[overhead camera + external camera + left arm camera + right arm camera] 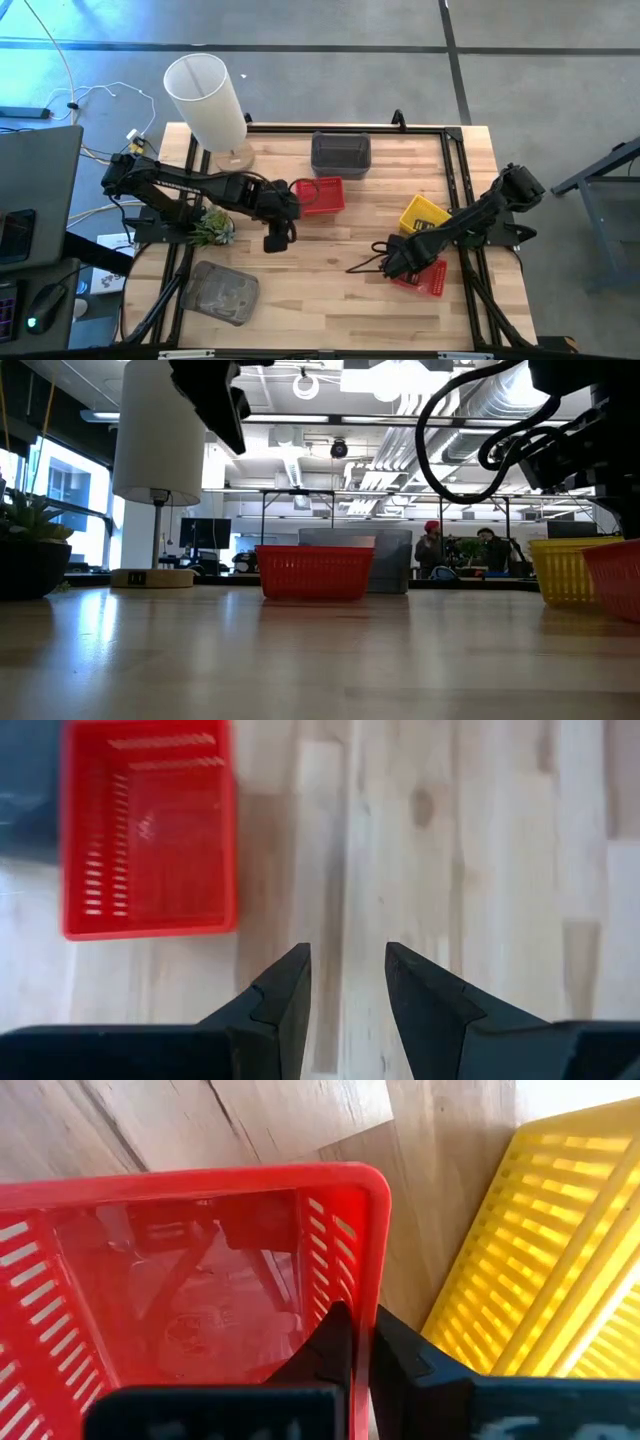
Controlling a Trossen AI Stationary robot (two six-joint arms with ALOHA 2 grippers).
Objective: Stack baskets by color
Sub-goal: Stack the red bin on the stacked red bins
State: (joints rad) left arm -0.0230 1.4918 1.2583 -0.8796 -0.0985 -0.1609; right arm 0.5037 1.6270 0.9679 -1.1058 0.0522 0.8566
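Two red baskets show: one [318, 195] stands mid-table beside a dark grey basket [340, 152], the other [428, 277] stands on the table at the right, next to a yellow basket [425, 213]. My right gripper [405, 262] is shut on that right red basket [180, 1290]. My left gripper [277, 238] hovers open over bare wood, near the mid-table red basket [150, 830], with nothing between its fingers [345, 960]. A second grey basket [222, 292] lies at the near left. My right gripper grips the red basket's side wall [345, 1270], the one facing the yellow basket [530, 1270], a little way from a corner. One finger is inside the basket and one outside. The fingers come from above, pointing down. The basket's bottom is on the table.
A tall white cylinder on a wooden base [205, 95] stands at the far left, and a green leafy clump [210, 228] sits under the left arm. Black rails [455, 160] run along the table's edges. Bare wood lies in the middle near part.
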